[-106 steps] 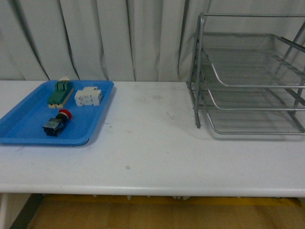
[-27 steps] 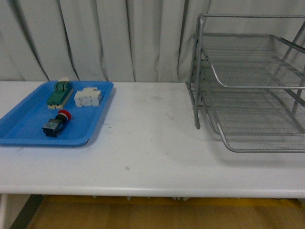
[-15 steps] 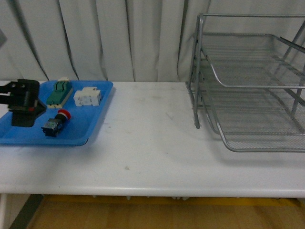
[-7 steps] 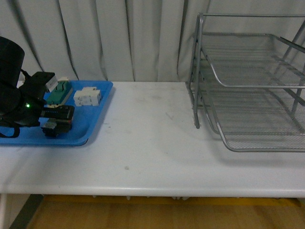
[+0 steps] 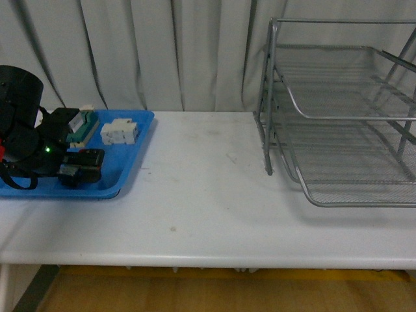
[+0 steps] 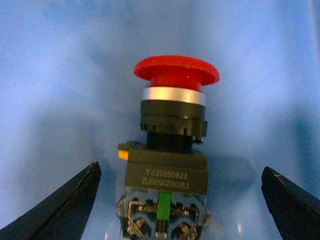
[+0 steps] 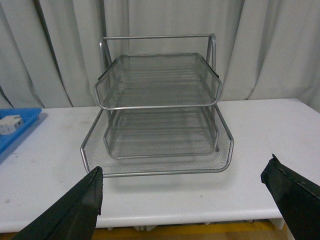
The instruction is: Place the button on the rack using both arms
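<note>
Blue plastic tray, at the left end of the white table, holds the button. The button lies on its side on the tray floor, red cap pointing away from the wrist camera.

Status of the left gripper: lowered over the tray, jaws spread, one finger on each side of the button's dark body. Both fingers appear to stand clear of the body. Contact cannot be ruled out, since only the fingertips show in the left wrist view, and in the front view the arm hides most of the button.

Status of the right gripper: released and empty, facing the rack from the front and well apart from it. The rack stands at the right end of the table. Its middle tier projects forward of the tiers above and below and is bare.

Progress: early. The approach to the button looks complete. The grasp, the lift, the carry across the table and the placement on the rack are not yet done.

A white terminal block and a green-and-beige block share the tray, near the button but not touching it.
</note>
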Tool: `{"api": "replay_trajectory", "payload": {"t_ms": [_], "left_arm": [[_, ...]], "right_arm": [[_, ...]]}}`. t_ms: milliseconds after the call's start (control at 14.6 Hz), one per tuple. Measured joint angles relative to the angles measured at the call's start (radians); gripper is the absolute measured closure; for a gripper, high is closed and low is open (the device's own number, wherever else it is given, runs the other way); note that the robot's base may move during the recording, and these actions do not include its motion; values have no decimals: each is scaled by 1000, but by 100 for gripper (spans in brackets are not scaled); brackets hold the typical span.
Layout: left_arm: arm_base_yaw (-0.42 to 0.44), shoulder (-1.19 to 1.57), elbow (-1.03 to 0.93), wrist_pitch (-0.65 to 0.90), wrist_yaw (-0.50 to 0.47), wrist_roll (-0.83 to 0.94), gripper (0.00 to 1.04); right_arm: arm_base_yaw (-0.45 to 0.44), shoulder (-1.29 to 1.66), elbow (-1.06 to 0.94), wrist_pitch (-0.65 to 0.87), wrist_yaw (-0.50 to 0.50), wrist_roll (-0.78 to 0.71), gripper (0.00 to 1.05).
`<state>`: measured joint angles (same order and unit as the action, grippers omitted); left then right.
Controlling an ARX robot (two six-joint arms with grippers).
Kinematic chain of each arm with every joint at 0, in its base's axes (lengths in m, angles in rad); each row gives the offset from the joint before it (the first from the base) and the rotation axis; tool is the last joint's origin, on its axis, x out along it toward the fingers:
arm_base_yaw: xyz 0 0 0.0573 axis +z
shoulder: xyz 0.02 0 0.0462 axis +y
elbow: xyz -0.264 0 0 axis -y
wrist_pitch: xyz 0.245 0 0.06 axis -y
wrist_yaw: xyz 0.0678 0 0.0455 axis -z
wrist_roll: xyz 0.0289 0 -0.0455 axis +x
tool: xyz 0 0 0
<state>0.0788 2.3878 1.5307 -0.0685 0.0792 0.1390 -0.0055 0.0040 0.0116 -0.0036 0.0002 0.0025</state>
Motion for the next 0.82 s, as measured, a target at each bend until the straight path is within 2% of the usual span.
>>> {"api": "replay_trajectory", "payload": {"t_ms": [68,137,410,616,821], "left_arm": [[4,18,24,-3,0,0,7],[9,26,34,-4,10,-2,25],[12,24,5,69,32,-39,65],[-6,-103,-160,161,40,-62,69],[-56,-422,-421,288,15,-34,69]], "right_arm": [[0,0,0,0,0,0,6],[0,0,0,0,0,0,6],[0,0,0,0,0,0,6],[0,0,0,0,0,0,6],[0,0,0,0,0,0,6]]}}
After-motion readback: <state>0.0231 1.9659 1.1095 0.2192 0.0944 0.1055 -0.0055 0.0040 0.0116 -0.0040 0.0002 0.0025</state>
